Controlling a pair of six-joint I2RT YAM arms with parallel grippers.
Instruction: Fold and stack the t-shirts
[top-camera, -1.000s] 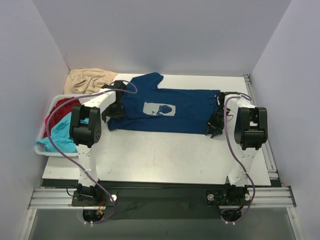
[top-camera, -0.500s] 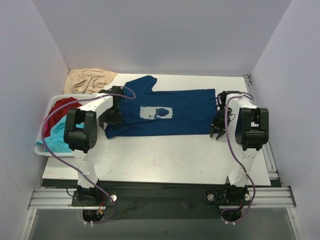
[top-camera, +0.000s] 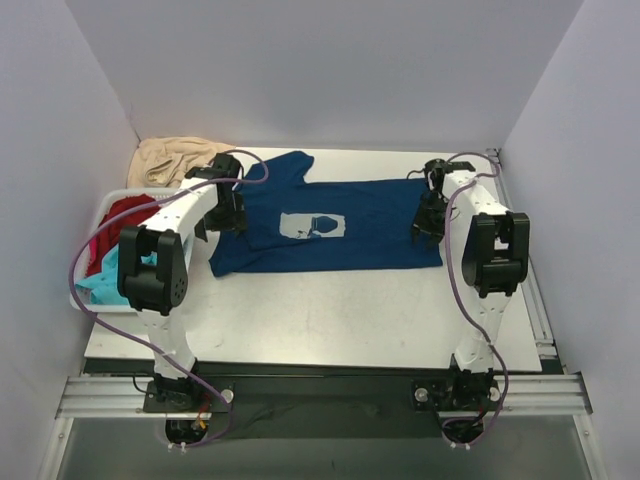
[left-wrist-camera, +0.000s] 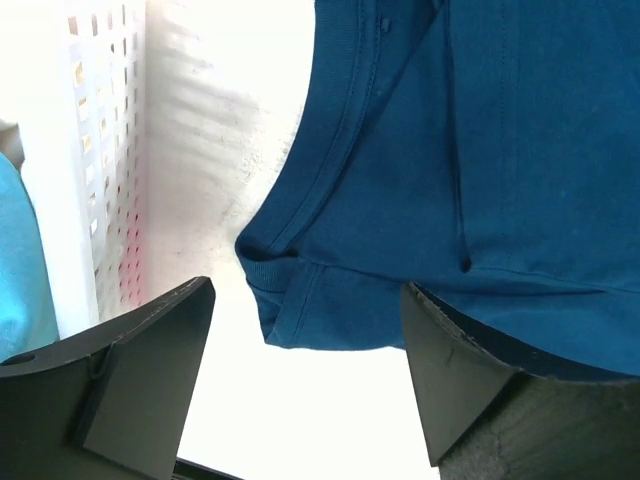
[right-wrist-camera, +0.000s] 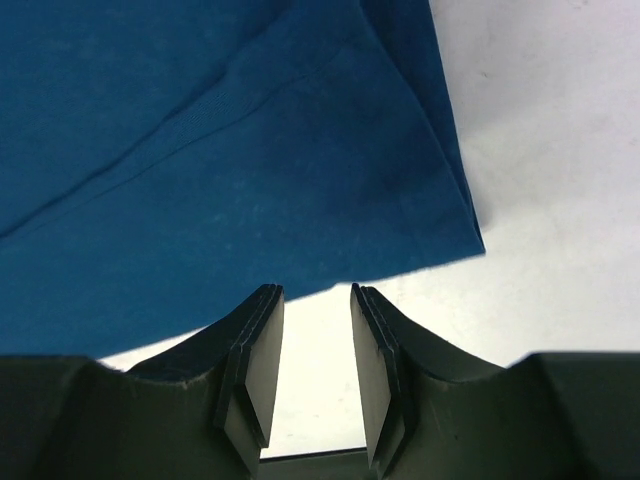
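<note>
A navy t-shirt (top-camera: 370, 225) with a pale blue print (top-camera: 313, 225) lies spread flat across the table, collar end to the left. My left gripper (top-camera: 230, 205) hovers at its left sleeve, open wide. In the left wrist view the sleeve hem (left-wrist-camera: 330, 310) shows just beyond the gripper (left-wrist-camera: 305, 300), with nothing gripped. My right gripper (top-camera: 427, 213) is over the shirt's right hem. The right wrist view shows the gripper (right-wrist-camera: 312, 295) partly open and empty, just short of the hem (right-wrist-camera: 300, 230). Red (top-camera: 125, 215) and turquoise (top-camera: 105, 280) t-shirts lie in a basket.
A white perforated basket (top-camera: 88, 305) stands at the table's left edge, its wall (left-wrist-camera: 90, 150) close beside my left gripper. A beige cloth (top-camera: 175, 160) is bunched at the back left corner. Grey walls close in the back and both sides.
The navy shirt slid a little to the left and now lies flatter. My left gripper opened wider at the sleeve. My right gripper moved toward the back along the right hem.
</note>
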